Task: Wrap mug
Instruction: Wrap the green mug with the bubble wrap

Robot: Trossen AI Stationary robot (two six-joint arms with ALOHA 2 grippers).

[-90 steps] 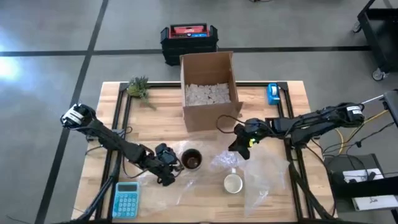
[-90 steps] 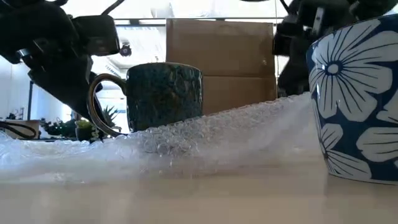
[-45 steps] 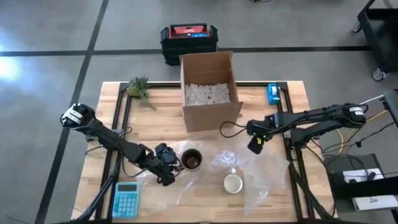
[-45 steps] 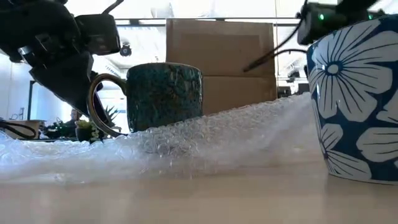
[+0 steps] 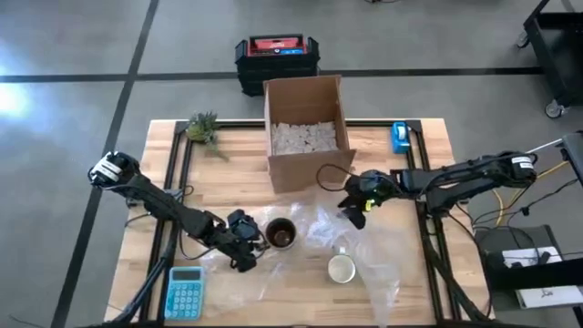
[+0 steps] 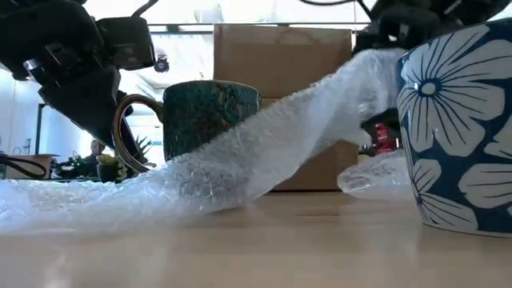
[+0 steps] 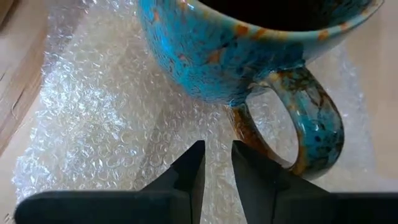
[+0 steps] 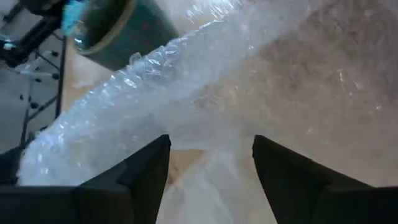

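mug (image 5: pixel 280 234) on bubble wrap (image 5: pixel 321 239), edge lifted

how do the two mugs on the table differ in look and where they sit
The teal mug is mottled blue-green with brown flecks; the floral mug is dark blue with white flowers. The teal mug is dark inside, the floral mug pale. The teal mug stands on the bubble wrap by the left end effector; the floral mug stands nearer the table's front edge, right of it. Both stand upright.

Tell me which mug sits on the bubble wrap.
The dark teal mug by the left gripper; the white floral mug stands off the bubble wrap.
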